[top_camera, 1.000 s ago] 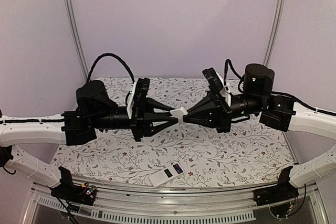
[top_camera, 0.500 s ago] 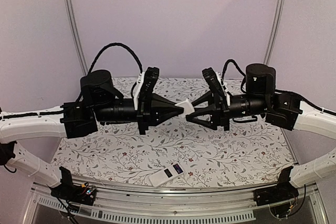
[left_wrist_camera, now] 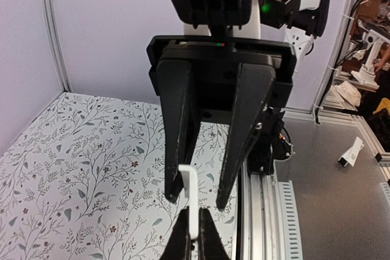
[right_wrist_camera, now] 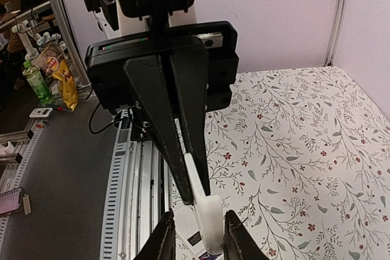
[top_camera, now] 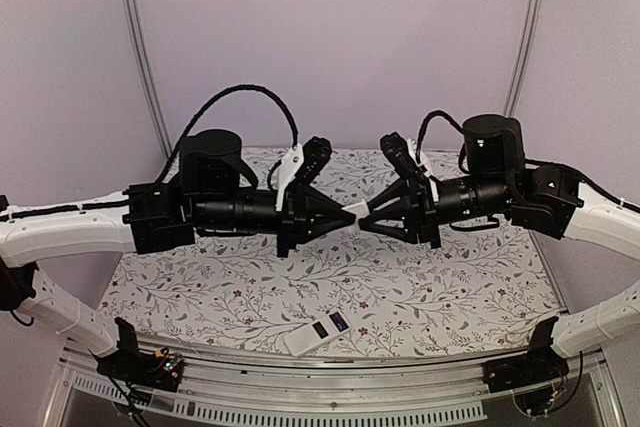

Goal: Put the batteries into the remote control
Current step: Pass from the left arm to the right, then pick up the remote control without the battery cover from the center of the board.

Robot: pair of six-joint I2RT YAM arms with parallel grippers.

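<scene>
The remote control (top_camera: 322, 330) lies flat near the table's front edge, white with two dark patches on its upper side; I cannot tell whether these are the batteries. It also shows in the right wrist view (right_wrist_camera: 183, 222), far below. Both grippers meet tip to tip in mid-air above the table's middle. My left gripper (top_camera: 343, 215) is shut on a thin white flat piece with a bent end (left_wrist_camera: 191, 199). My right gripper (top_camera: 366, 217) is open, its fingers (right_wrist_camera: 236, 240) standing on either side of the piece's free end (right_wrist_camera: 207, 220).
The flower-patterned table (top_camera: 220, 297) ends at a metal rail (top_camera: 330, 409) along the front. Purple walls and two upright poles (top_camera: 140, 47) close in the back and sides.
My right gripper was shut on the white piece and has opened. My left arm has rolled and both arms have lifted slightly; the left gripper has shut on the piece.
</scene>
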